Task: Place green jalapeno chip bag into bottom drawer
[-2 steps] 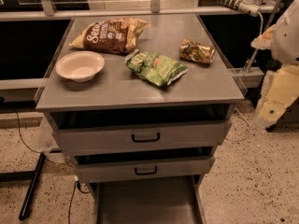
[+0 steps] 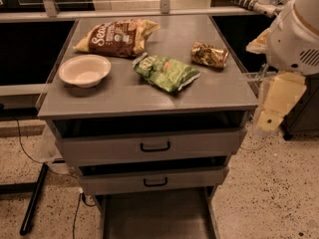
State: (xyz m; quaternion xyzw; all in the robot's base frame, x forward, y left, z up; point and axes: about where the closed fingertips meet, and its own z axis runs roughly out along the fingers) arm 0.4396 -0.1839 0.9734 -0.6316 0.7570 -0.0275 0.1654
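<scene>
The green jalapeno chip bag point(image 2: 167, 72) lies flat near the middle of the grey cabinet top point(image 2: 119, 101), right of centre. The bottom drawer point(image 2: 154, 218) is pulled out at the foot of the cabinet, and its flat grey floor shows nothing in it. My gripper point(image 2: 268, 121) hangs from the white arm point(image 2: 296, 34) beside the cabinet's right front corner. It is well above the level of the cabinet top, well apart from the bag, and holds nothing that I can see.
A large brown chip bag point(image 2: 117, 36) lies at the back left, a white bowl point(image 2: 84, 69) at the left, and a small gold-brown bag point(image 2: 209, 54) at the back right. The two upper drawers with black handles point(image 2: 155, 146) stand slightly open. Speckled floor surrounds the cabinet.
My arm and gripper have shifted a little to the left, closer to the cabinet's right side. The bags and the bowl have not moved.
</scene>
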